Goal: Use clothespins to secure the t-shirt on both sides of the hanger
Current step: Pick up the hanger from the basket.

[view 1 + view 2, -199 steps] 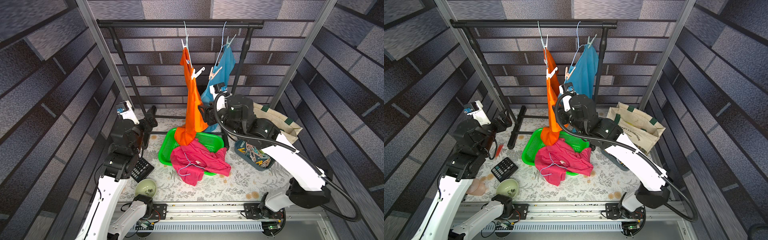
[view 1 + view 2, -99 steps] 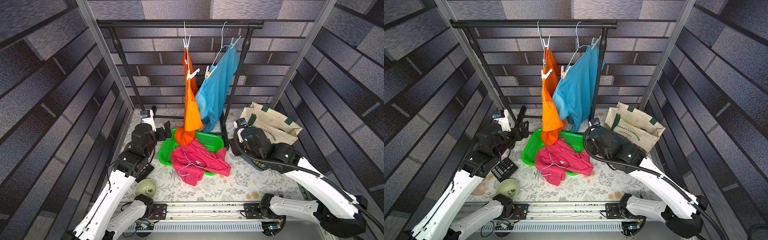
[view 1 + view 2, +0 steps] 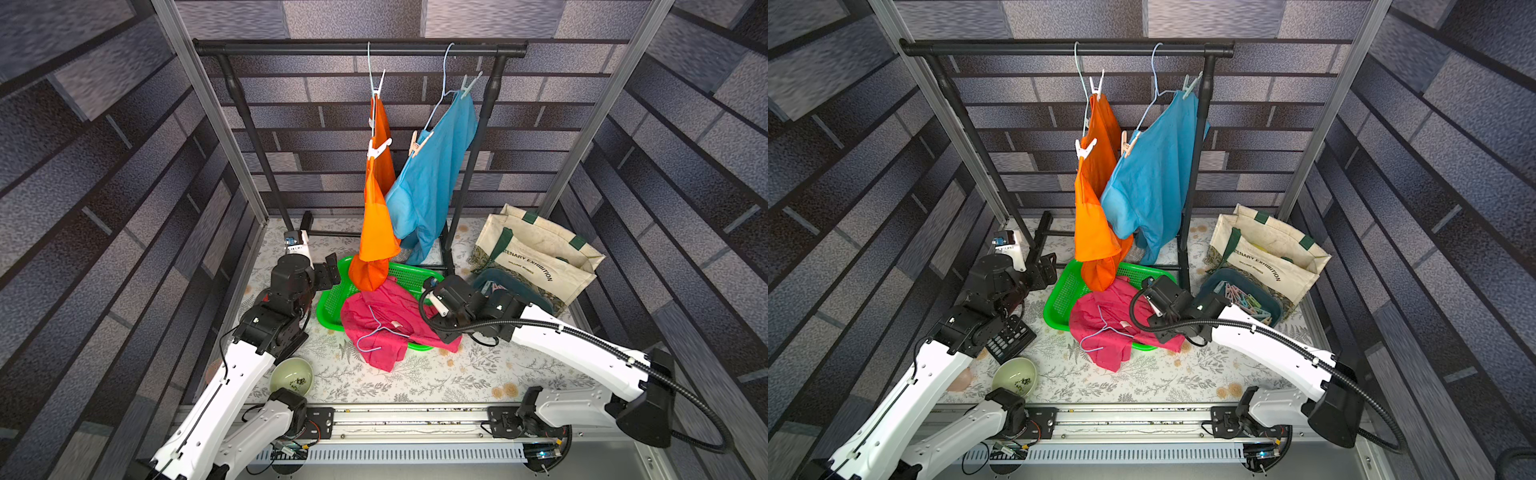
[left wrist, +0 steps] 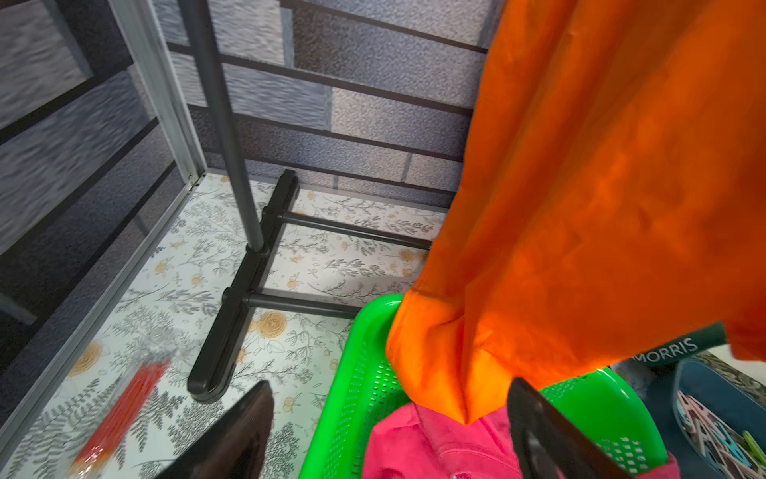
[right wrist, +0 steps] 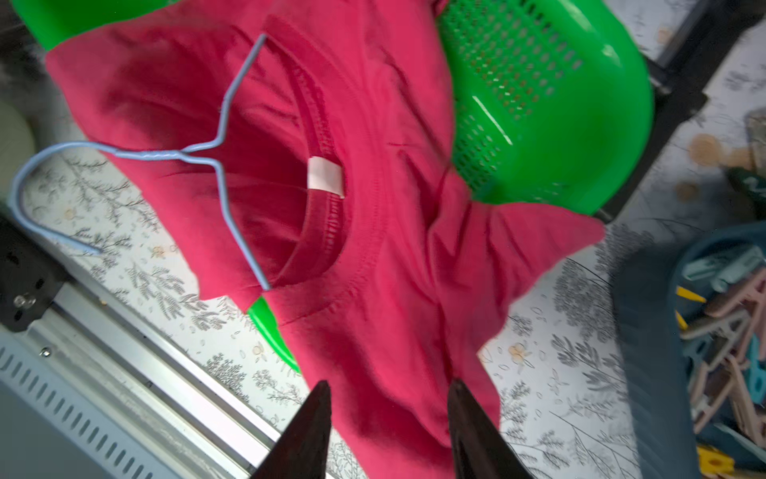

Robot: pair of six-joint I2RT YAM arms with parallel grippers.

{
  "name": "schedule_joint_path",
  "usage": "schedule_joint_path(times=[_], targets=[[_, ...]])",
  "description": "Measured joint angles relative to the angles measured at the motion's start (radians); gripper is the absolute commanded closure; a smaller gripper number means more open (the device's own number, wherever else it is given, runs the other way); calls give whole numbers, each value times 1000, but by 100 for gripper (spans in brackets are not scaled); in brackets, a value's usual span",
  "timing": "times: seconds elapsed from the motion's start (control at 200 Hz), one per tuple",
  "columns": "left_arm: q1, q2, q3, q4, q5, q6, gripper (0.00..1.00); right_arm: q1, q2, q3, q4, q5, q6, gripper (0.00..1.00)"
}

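Both top views look steeply down from six o'clock toward the black metal garment rack (image 3: 291,48) at twelve. Close wrist views: left faces the hanging orange fabric t-shirt (image 4: 601,207), right the crumpled pink t-shirt (image 5: 373,207); both share the green perforated plastic basket (image 4: 356,394).
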Motion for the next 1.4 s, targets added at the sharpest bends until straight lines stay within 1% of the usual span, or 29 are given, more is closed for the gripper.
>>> schedule_joint_path(times=[0.08,0.16,0.336,0.466,0.571,0.747,1.027,1.072,1.192,1.283,1.338,1.403], targets=[[32,-10,-4,-5,13,-24,0,31,27,0,42,-18,-39,48],[34,-13,-4,-10,19,-32,1,35,52,2,70,-35,-71,47],[46,-13,-4,-29,39,-38,1,55,123,3,112,-80,-103,46],[56,-10,-4,-32,46,-42,1,63,166,3,140,-82,-116,47],[57,-4,-3,-32,60,-44,1,63,193,3,157,-63,-128,49],[73,14,1,-38,97,-42,1,52,205,3,170,0,-149,56],[93,21,14,-55,151,-38,0,33,213,2,184,28,-153,56],[96,21,14,-55,156,-39,0,33,217,2,183,34,-153,55],[102,21,16,-58,169,-38,0,32,235,2,184,39,-149,44],[106,21,18,-60,173,-38,0,32,251,-3,184,39,-142,43],[106,21,18,-63,173,-38,0,32,257,-11,184,47,-138,46],[110,21,18,-67,177,-39,0,33,261,-21,183,66,-137,55]])
